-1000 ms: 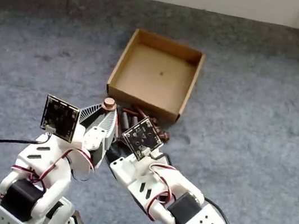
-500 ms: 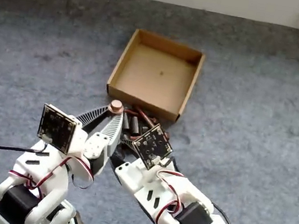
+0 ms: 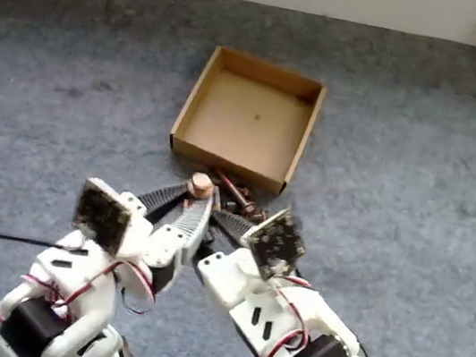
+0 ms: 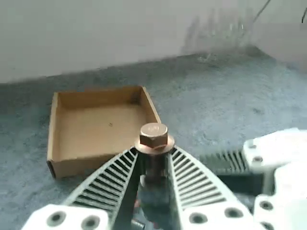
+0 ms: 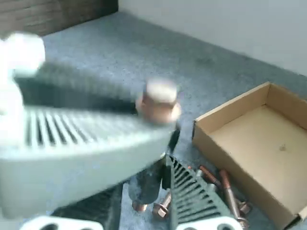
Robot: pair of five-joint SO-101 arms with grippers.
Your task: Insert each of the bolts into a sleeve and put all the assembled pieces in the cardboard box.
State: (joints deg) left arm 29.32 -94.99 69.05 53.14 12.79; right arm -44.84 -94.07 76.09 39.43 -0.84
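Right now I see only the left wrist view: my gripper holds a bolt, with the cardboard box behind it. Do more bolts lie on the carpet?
Observer: Yes. The right wrist view shows several loose bolts on the carpet, beside the wall of the cardboard box that faces the arms.
Operator: Is a sleeve near my bolt?
Observer: A dark sleeve shows just below the head of the bolt in the left gripper. Whether the shank is inside it, I cannot tell.
Operator: Is my bolt above the box?
Observer: No. In the high view it is short of that wall, above the carpet.
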